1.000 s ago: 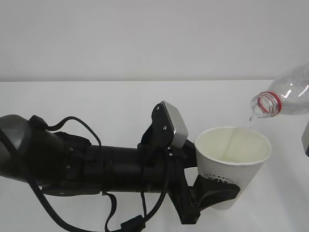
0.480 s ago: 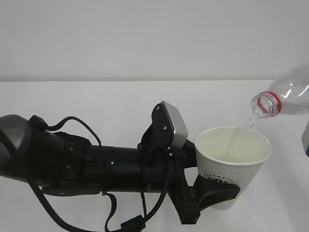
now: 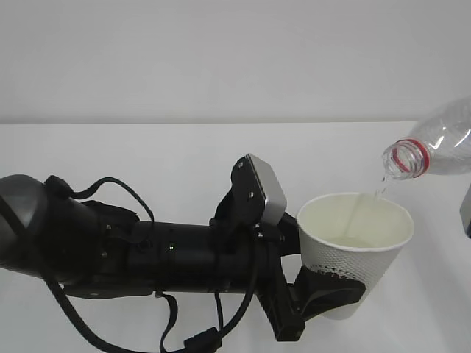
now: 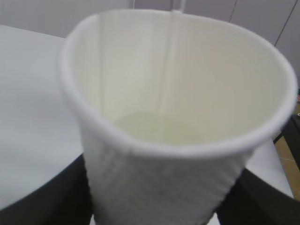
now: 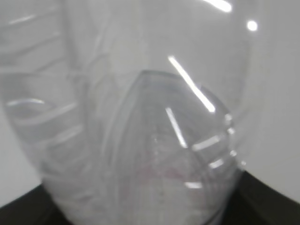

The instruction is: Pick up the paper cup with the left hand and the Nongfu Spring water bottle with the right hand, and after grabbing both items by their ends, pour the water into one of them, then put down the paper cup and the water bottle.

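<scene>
The paper cup [image 3: 355,250] stands upright in the air above the table [image 3: 147,154], mouth up, and everything else is best placed from its rim. Inside it, in the left wrist view, a shallow pool of water [image 4: 157,129] covers the bottom, and a thin thread of it runs down the far inner wall. Just above and to the right of the rim, not touching it, hangs the open mouth of the Nongfu Spring water bottle [image 3: 434,143], its red neck ring nearest the cup. The bottle's long axis lies close to level, tipped neck-down towards the cup, and its body runs away up and to the right, out of the exterior view. The fine stream falls from that mouth to just inside the cup's right-hand rim, so I judge the pour to be under way and the margin there small: the next move turns on keeping the mouth over the opening. Below the rim, the left hand [image 3: 324,294] holds the cup low on its wall, its jaws spread wide to the cup's girth and closed around it, the arm reaching in from the left. The right hand shows as dark edges at the foot of the right wrist view and in part at the right edge of the exterior view, jaws set wide around the bottle's base end.
</scene>
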Motion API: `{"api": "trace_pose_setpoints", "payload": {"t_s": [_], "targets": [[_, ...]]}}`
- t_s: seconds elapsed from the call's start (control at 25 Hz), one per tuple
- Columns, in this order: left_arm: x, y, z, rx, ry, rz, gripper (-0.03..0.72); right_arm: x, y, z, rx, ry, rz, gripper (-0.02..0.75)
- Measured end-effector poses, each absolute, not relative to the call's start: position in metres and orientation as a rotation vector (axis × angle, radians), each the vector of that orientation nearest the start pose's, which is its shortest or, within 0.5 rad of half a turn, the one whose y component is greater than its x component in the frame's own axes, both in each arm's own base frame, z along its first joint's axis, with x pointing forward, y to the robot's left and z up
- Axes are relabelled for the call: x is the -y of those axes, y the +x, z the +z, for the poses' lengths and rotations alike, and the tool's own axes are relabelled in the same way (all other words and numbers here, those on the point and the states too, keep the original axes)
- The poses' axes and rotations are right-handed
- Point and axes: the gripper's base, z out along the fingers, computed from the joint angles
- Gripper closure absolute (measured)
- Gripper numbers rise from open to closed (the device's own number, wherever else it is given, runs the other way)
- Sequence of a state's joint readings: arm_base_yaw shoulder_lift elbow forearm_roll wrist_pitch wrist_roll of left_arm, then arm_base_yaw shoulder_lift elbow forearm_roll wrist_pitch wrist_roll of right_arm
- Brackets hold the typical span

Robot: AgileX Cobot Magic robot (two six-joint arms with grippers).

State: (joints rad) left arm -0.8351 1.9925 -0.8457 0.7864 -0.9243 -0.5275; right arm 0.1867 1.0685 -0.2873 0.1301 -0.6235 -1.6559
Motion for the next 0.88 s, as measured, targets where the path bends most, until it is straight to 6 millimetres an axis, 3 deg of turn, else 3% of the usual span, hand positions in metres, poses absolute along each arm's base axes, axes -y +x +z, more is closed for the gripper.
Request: {"api": "trace_pose_setpoints", "payload": {"t_s": [0.88], "targets": [[0.3045, 0.2063, 0.1341, -1.578, 1.195, -1.111, 0.171, -0.0295, 0.1931, 0.2388, -1.187, -1.306, -1.083, 0.243]]}}
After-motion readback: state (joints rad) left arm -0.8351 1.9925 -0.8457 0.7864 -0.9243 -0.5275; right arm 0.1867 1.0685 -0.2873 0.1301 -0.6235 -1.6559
